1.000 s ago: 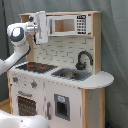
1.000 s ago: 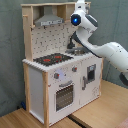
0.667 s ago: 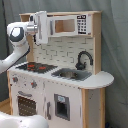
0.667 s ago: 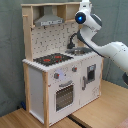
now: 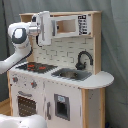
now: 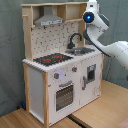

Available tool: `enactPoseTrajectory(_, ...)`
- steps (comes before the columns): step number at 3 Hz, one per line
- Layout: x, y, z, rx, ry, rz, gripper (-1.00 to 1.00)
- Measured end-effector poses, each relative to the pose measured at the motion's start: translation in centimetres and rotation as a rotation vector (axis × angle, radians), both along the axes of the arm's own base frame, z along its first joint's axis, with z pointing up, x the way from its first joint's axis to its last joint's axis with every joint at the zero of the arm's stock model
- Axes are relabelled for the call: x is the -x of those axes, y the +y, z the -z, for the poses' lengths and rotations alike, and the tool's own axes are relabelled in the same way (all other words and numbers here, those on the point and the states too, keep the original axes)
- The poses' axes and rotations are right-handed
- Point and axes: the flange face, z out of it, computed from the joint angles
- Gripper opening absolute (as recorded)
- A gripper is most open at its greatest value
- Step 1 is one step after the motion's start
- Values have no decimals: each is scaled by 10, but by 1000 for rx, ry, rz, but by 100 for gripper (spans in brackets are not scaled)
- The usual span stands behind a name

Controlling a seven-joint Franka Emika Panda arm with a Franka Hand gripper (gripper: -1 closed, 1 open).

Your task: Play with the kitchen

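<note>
No readable text, brand, number or sign is shown in either exterior view. On the kitchen (image 5: 65, 75), small dark marks are seen on a white panel (image 5: 82, 23) at the upper right corner of the top shelf in the first exterior view, but no letters or digits can be made out.

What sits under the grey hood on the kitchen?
Under the hood: the tile-patterned back wall, then the red-ringed hob. No pots on it. In the first exterior view the arm covers the hood.
</note>
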Motion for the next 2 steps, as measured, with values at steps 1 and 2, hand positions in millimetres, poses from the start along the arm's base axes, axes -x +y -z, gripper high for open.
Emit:
enactPoseTrajectory(1,16,-10,2,-2,-10,-26,-100)
enactPoseTrajectory(2,37,-18,2,-1,-23,-50,-100)
